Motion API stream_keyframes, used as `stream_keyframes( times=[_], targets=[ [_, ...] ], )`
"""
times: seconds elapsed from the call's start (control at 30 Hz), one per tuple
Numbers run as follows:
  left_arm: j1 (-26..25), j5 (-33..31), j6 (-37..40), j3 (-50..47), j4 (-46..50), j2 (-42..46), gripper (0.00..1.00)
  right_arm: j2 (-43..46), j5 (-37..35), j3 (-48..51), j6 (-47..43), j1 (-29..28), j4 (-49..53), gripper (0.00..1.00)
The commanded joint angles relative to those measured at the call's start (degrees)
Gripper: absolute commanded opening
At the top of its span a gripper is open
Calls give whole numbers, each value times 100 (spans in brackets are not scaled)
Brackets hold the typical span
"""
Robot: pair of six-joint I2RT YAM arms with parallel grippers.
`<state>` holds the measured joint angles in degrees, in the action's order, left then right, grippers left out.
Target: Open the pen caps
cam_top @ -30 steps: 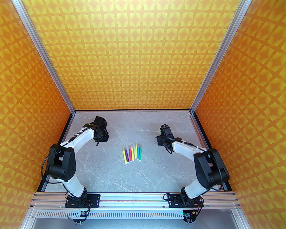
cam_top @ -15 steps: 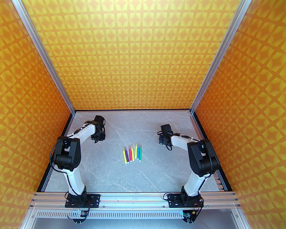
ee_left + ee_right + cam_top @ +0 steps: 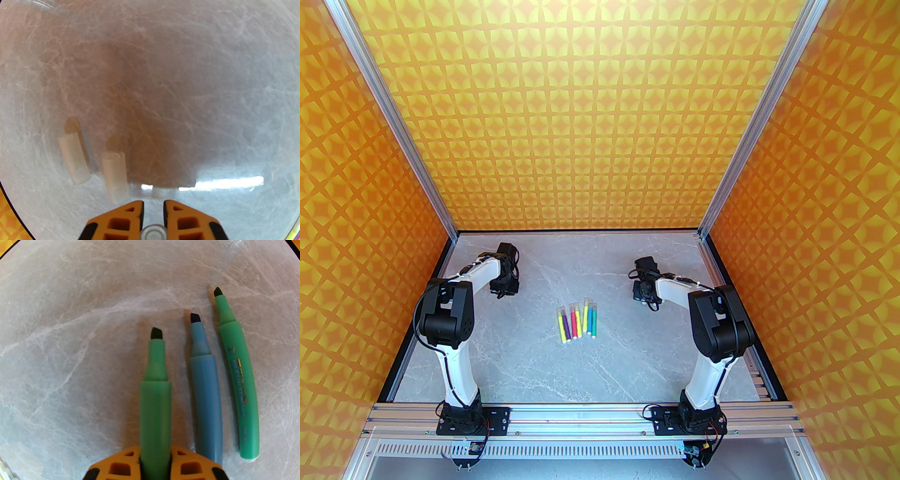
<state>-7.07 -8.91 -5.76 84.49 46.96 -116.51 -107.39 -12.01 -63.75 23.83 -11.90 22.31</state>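
Several capped pens (image 3: 576, 323) lie side by side at the table's middle, their clear pen caps (image 3: 574, 307) at the far ends. My left gripper (image 3: 505, 286) hangs at the far left. In its wrist view the left gripper (image 3: 153, 206) is shut on a clear cap (image 3: 153, 231), and two loose caps (image 3: 73, 160) (image 3: 114, 177) lie on the table just ahead and left. My right gripper (image 3: 644, 295) is at the far right. There the right gripper (image 3: 155, 453) is shut on an uncapped green pen (image 3: 155, 392). An uncapped blue pen (image 3: 206, 404) and another green pen (image 3: 239, 392) lie beside it.
The grey marble table (image 3: 534, 365) is walled by orange patterned panels (image 3: 600, 117) at the back and both sides. An aluminium rail (image 3: 581, 415) carries both arm bases at the near edge.
Both arms have drawn their elbows inward and upward. The grippers have stayed over nearly the same spots, each still shut. The row of pens has not moved.
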Motion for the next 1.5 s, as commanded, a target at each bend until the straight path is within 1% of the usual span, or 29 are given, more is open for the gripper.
stream_keyframes(
  times=[0.0,0.07,0.17,0.23,0.27,0.33,0.57,0.63,0.73,1.03,1.23,1.3,1.47],
  targets=[
    [70,-117,127,226,121,-185,8,-141,-161,-131,121,33,304,10],
    [80,-116,134,227,120,-240,9,-137,-217,-142,146,30,326,10],
    [92,-116,141,200,59,-279,10,-136,-258,-147,171,45,366,14],
    [94,-118,137,194,61,-314,14,-120,-280,-139,185,46,380,24],
    [90,-119,136,198,67,-326,16,-112,-301,-129,197,45,379,26],
    [93,-107,145,191,81,-337,19,-82,-319,-97,213,43,371,27],
    [90,-104,154,149,56,-352,20,-107,-319,-126,204,46,436,27],
    [92,-103,154,163,63,-347,22,-78,-345,-116,203,47,461,27],
    [92,-109,137,195,94,-346,25,34,-408,-68,204,46,451,27],
    [92,-87,110,202,121,-264,28,439,-559,-111,-38,-76,701,30],
    [90,269,80,131,71,104,32,812,-831,-344,-297,-476,1136,39],
    [92,463,50,87,30,291,33,926,-756,-412,-360,-581,1237,39],
    [92,873,-30,-151,-238,805,43,1191,-306,-457,-467,-909,1393,41]
  ],
)
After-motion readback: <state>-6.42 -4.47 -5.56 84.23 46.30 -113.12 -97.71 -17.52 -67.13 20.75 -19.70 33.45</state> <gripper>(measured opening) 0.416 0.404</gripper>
